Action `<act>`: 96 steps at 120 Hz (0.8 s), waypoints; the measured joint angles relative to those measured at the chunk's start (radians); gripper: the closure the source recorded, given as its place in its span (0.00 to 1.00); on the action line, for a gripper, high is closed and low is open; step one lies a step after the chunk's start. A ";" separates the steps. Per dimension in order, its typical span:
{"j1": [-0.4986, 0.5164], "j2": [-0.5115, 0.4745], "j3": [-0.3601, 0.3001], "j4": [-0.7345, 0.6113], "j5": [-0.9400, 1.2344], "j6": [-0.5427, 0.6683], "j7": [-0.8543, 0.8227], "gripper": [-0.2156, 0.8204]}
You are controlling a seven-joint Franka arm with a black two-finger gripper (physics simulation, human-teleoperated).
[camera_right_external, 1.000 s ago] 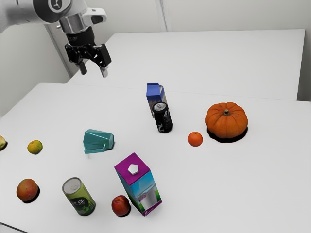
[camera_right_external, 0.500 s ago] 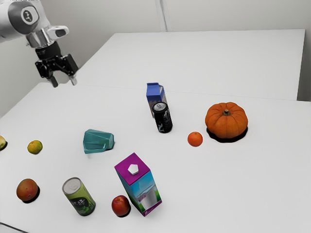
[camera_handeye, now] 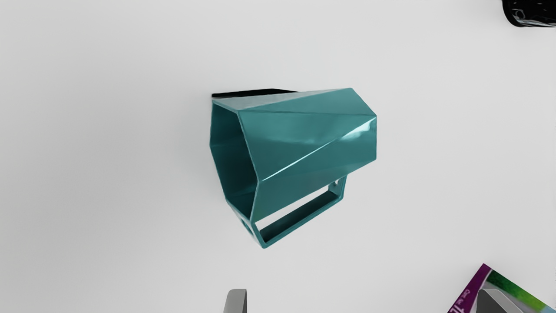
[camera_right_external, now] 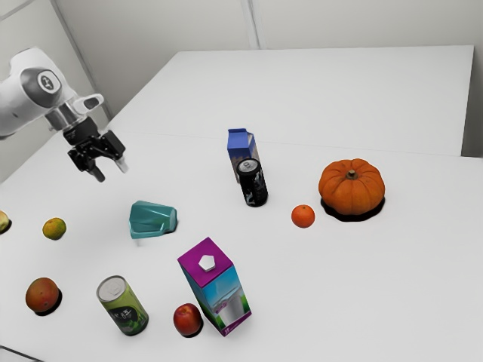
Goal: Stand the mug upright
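Gripper [camera_right_external: 112, 172] spread wide above table [camera_right_external: 339, 286]. Mug [camera_right_external: 152, 219] on side, big room between it and black can [camera_right_external: 253, 185], purple carton [camera_right_external: 216, 286] closer.

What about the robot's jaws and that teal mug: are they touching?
Apart. In the exterior view, the open jaws hover clear of the mug, white tabletop showing between them.

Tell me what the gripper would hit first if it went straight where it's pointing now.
Probably the teal mug, lying on its side: the open gripper angles down toward it in the exterior view. Depth is unclear, so it might meet the table beside it instead.
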 joint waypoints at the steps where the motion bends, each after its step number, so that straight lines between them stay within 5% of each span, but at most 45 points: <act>1: 0.001 0.000 0.000 -0.005 -0.004 0.004 0.003 0.24; 96: 0.038 0.093 0.020 -0.251 -0.469 0.276 0.322 0.25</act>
